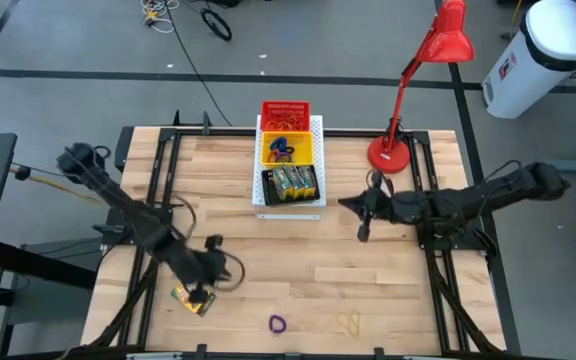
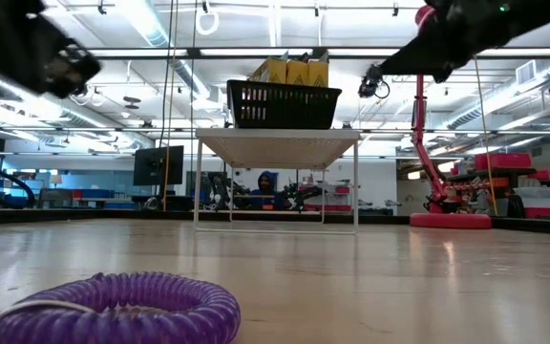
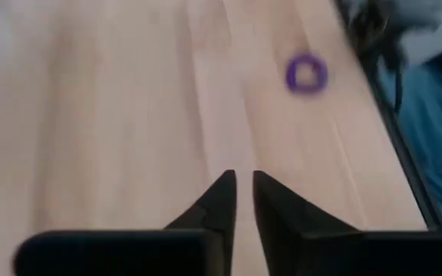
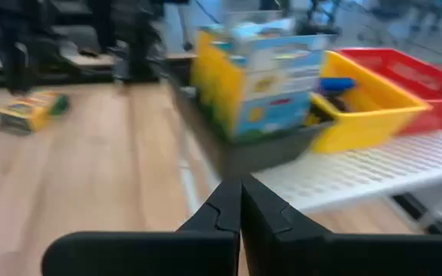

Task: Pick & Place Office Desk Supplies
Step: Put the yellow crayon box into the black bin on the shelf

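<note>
A yellow-and-green crayon box lies flat on the table near the front left, also seen far off in the right wrist view. My left gripper hovers just beside it, slightly open and empty, pointing toward a purple elastic loop. A thin rubber band lies to the right of the loop. My right gripper is shut and empty, raised beside the black tray that holds crayon boxes.
A white perforated board at the back centre carries the black tray, a yellow tray with small loops, and a red basket. A red desk lamp stands at the back right. Bare wood lies between the arms.
</note>
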Controlling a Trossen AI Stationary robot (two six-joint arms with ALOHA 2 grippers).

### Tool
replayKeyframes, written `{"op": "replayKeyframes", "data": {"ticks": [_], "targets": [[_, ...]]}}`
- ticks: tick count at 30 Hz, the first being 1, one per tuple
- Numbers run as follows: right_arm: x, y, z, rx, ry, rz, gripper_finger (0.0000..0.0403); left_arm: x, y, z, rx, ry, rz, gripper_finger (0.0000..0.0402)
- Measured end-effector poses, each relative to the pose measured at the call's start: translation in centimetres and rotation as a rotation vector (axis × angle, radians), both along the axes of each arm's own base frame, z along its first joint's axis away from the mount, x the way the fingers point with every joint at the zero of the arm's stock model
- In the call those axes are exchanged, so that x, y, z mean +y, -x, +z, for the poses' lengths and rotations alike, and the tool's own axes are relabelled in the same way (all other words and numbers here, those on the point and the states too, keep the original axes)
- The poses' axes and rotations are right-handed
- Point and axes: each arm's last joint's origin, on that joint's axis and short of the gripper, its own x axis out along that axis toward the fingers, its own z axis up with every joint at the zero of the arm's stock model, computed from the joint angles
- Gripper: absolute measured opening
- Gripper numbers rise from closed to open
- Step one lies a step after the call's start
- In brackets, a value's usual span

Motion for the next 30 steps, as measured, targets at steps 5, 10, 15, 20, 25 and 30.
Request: {"op": "replayKeyframes", "data": {"ticks": [5,10,15,20,25,30], "targets": [[1.2,0.4,-1.6,-0.080,-0.010,0.067,0.0006,-3.8,-0.5,-0.3,0.268,0.008,0.033,0.0107],[1.8,0.8,-2.6,-0.097,0.010,0.109,0.0009,-7.6,-0.3,-0.8,0.400,-0.085,-0.049,0.0135],[1.9,0.8,-2.7,-0.097,0.012,0.114,0.0010,-10.0,-1.4,-2.0,0.514,-0.107,-0.095,0.0137],[1.9,0.8,-2.7,-0.097,0.012,0.114,0.0010,-11.7,-2.6,-3.7,0.576,-0.146,-0.079,0.0138],[1.9,0.8,-2.7,-0.097,0.011,0.113,0.0011,-12.9,-2.8,-5.0,0.666,-0.213,-0.048,0.0158],[1.9,0.8,-2.7,-0.101,0.005,0.112,0.0011,-13.1,-2.9,-4.9,0.733,-0.194,0.090,0.0193]]}}
